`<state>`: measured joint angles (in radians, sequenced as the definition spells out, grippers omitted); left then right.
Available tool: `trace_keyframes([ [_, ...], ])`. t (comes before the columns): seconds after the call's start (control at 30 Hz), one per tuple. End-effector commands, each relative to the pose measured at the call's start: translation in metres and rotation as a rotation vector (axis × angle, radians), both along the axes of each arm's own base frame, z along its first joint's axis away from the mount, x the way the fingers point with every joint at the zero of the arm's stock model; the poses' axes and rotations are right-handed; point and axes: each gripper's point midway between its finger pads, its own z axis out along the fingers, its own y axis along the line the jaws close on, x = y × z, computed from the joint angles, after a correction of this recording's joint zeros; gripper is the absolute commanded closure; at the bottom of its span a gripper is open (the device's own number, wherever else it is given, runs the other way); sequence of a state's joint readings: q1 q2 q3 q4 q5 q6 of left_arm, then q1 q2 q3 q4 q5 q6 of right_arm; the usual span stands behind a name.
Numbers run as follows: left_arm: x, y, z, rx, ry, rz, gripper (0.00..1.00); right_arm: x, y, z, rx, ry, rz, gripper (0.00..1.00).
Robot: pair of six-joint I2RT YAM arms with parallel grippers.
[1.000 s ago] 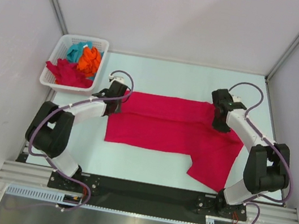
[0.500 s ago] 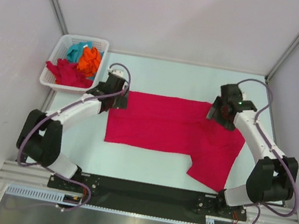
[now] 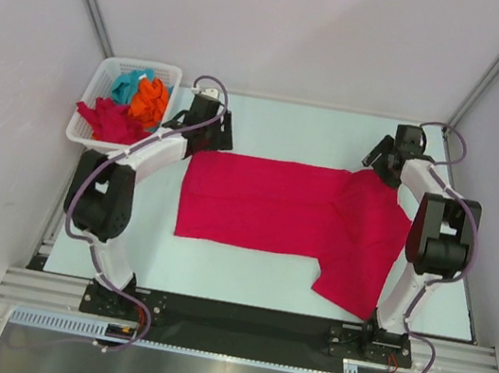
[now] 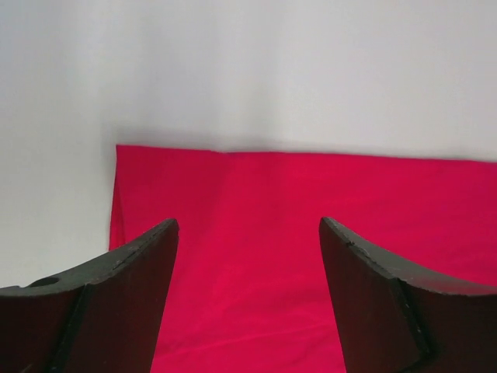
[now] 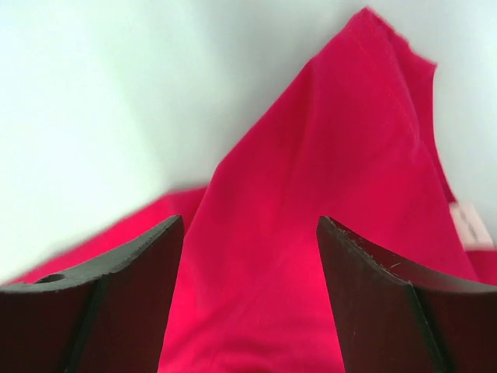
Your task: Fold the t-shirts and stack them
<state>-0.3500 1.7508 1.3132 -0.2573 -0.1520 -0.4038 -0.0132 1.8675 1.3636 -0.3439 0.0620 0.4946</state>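
A crimson t-shirt [image 3: 275,205] lies folded flat across the middle of the table, with one part [image 3: 361,263] reaching toward the near right. My left gripper [image 3: 219,135] hovers open just behind the shirt's far left corner. In the left wrist view the red cloth [image 4: 256,202] lies flat below the open gripper [image 4: 248,225], nothing between its fingers. My right gripper [image 3: 381,159] stands open over the far right corner. The right wrist view shows the open gripper [image 5: 248,224] above raised red cloth [image 5: 326,155] with a small white label [image 5: 470,225].
A white lattice basket [image 3: 93,89] stands at the far left, holding a teal shirt [image 3: 129,83], an orange shirt [image 3: 152,99] and a crumpled red shirt [image 3: 112,120]. Side walls close in the table on the left, right and back.
Both grippers opened and let go of the crimson shirt's folded-over edge, then drew back toward the far side of the table. The shirt now lies flat.
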Motion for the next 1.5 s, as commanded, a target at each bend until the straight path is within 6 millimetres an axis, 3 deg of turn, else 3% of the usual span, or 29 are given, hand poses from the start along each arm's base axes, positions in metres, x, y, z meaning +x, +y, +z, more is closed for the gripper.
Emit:
trace_keyframes([
  [0.0,0.014,0.009,-0.01,-0.065,0.035,0.063,0.22,0.042,-0.02,0.011,0.025,-0.092,-0.062,0.25],
  [0.23,0.015,0.017,-0.053,-0.057,0.119,0.106,0.23,0.049,-0.036,-0.022,0.015,-0.052,-0.101,0.24],
  [0.57,0.019,0.028,-0.097,-0.079,0.227,0.145,0.23,0.02,-0.065,-0.065,-0.022,0.077,-0.163,0.25],
  [0.77,0.017,0.035,-0.109,-0.063,0.256,0.158,0.23,-0.006,-0.078,-0.076,-0.058,0.134,-0.198,0.25],
  [0.9,0.017,0.041,-0.114,-0.033,0.264,0.167,0.22,-0.018,-0.08,-0.068,-0.071,0.122,-0.206,0.25],
  [1.07,0.022,0.048,-0.111,-0.002,0.255,0.163,0.22,-0.021,-0.079,-0.051,-0.078,0.093,-0.195,0.24],
  [1.2,0.032,0.043,-0.1,0.003,0.239,0.099,0.23,-0.004,-0.067,-0.023,-0.052,0.04,-0.098,0.23],
  [1.23,0.033,0.038,-0.091,-0.017,0.23,0.076,0.23,0.01,-0.058,-0.001,-0.042,-0.009,-0.051,0.23],
  [1.3,0.042,0.028,-0.065,-0.034,0.173,0.037,0.23,0.016,-0.051,0.035,-0.089,-0.053,0.0,0.21],
  [1.37,0.046,0.026,-0.02,-0.013,0.085,0.01,0.22,0.022,-0.039,0.076,-0.135,-0.112,0.045,0.19],
  [1.4,0.045,0.024,-0.006,0.0,0.062,0.002,0.22,0.018,-0.035,0.103,-0.147,-0.158,0.051,0.15],
  [1.43,0.043,0.026,0.007,0.019,0.038,-0.001,0.22,0.015,-0.031,0.117,-0.142,-0.18,0.058,0.14],
  [1.47,0.037,0.028,0.036,0.015,-0.011,0.0,0.22,0.008,-0.024,0.125,-0.129,-0.193,0.075,0.1],
])
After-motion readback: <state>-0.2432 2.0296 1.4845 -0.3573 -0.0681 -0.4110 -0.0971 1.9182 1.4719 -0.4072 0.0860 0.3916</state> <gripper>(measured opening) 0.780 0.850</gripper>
